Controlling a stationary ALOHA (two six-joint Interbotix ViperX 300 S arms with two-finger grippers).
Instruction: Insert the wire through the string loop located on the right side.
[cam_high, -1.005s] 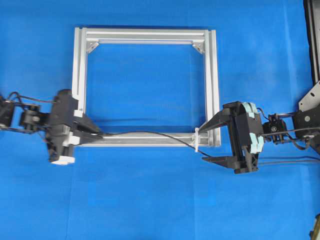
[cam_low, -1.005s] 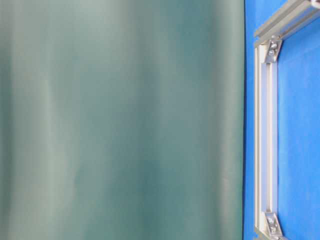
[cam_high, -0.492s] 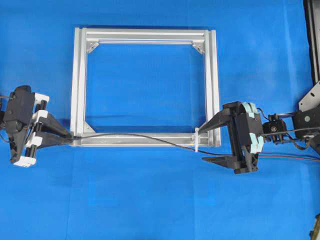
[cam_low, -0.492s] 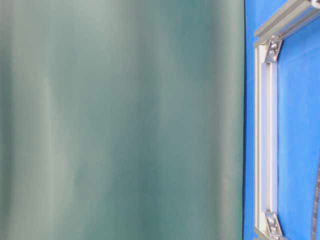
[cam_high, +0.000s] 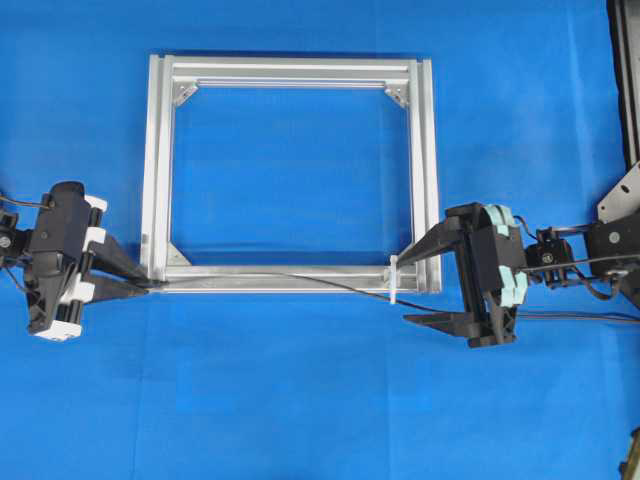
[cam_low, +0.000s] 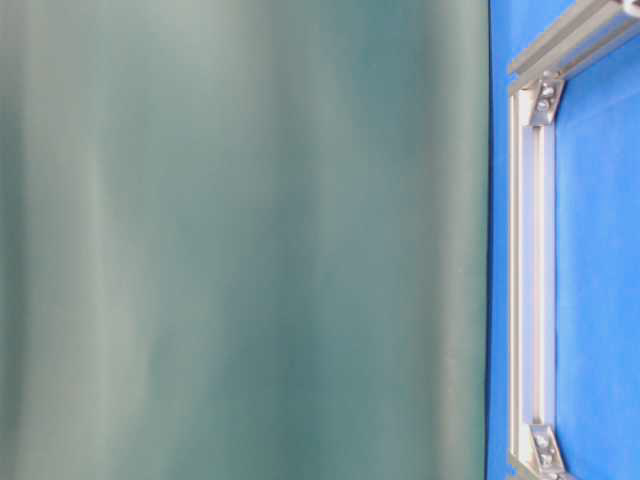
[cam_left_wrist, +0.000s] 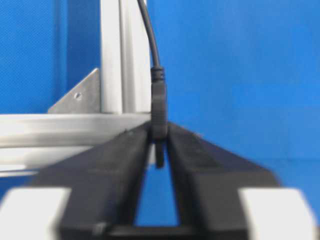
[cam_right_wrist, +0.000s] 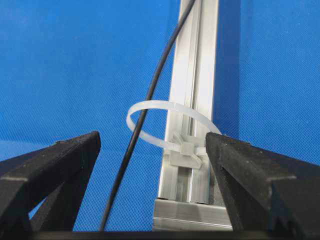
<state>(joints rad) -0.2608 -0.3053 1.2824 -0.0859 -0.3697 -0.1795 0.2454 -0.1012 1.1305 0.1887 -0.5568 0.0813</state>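
Wire threaded through the right-side loop

The wire runs along the frame's near rail through the string loop; left tool barely pinches its plug, right tool spread wide beside the loop.

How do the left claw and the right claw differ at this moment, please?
The left claw has its fingers nearly together around the wire plug, at the frame's lower-left corner; the right claw stands wide open and holds nothing. The left claw sits at the wire's end; the right claw straddles the string loop, through which the wire already runs. Both have black fingers and point inward at the frame's bottom rail.
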